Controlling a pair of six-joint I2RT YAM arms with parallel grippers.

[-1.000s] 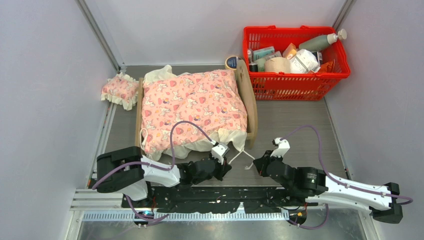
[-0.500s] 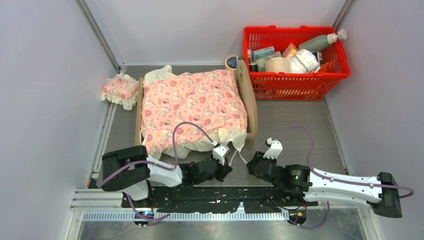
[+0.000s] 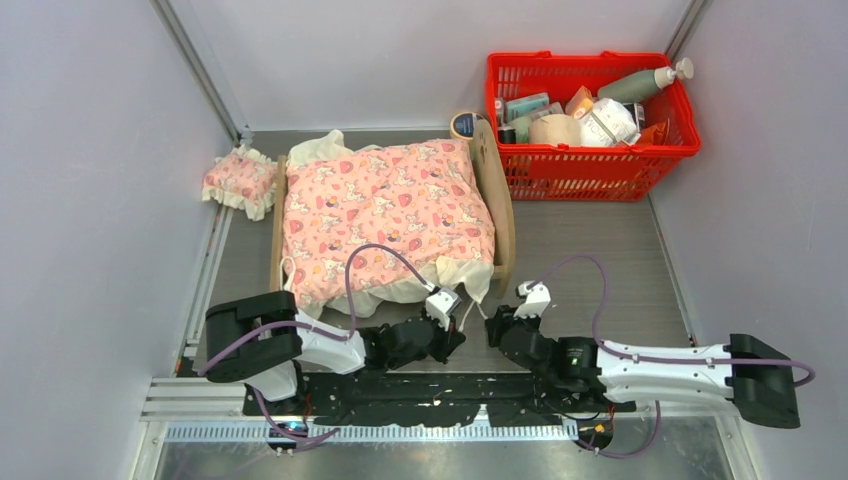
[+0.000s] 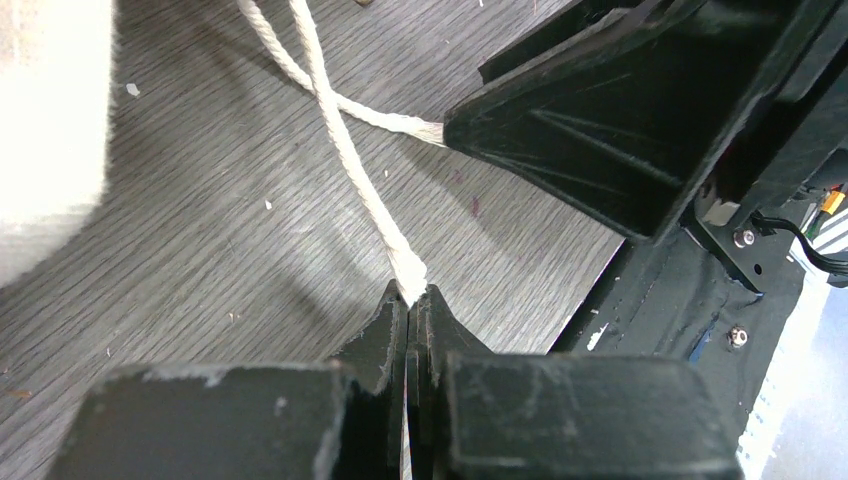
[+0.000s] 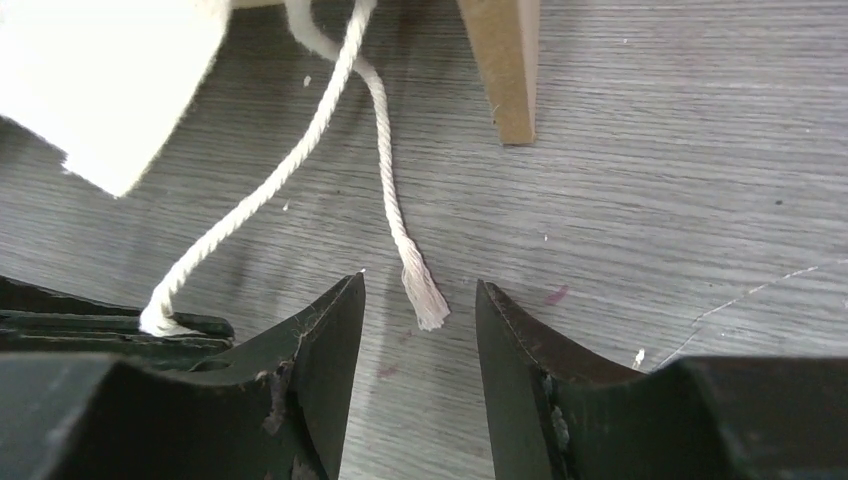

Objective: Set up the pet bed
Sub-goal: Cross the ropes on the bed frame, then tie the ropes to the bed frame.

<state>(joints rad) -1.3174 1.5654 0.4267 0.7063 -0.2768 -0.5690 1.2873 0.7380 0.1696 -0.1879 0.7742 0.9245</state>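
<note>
The pet bed (image 3: 503,215), a light plywood frame, lies under a pink patterned blanket (image 3: 385,210) with a cream frill; its mattress is hidden. Two white cords hang from the bed's near corner. My left gripper (image 3: 459,333) is shut on the end of one cord (image 4: 350,160), pinched at the fingertips. My right gripper (image 3: 490,327) is open, and the frayed end of the other cord (image 5: 420,290) lies on the floor between its fingertips, untouched. A plywood leg (image 5: 505,60) shows in the right wrist view. The small pink frilled pillow (image 3: 240,180) lies left of the bed.
A red basket (image 3: 590,160) full of bottles and packets stands at the back right. A round tin (image 3: 462,124) sits behind the headboard. Grey walls close in on both sides. Bare wood-grain floor (image 3: 590,250) lies right of the bed.
My right arm has moved down and slightly left, bringing its open gripper down to the loose cord end beside the left gripper. The left gripper has stayed in place, shut on its cord.
</note>
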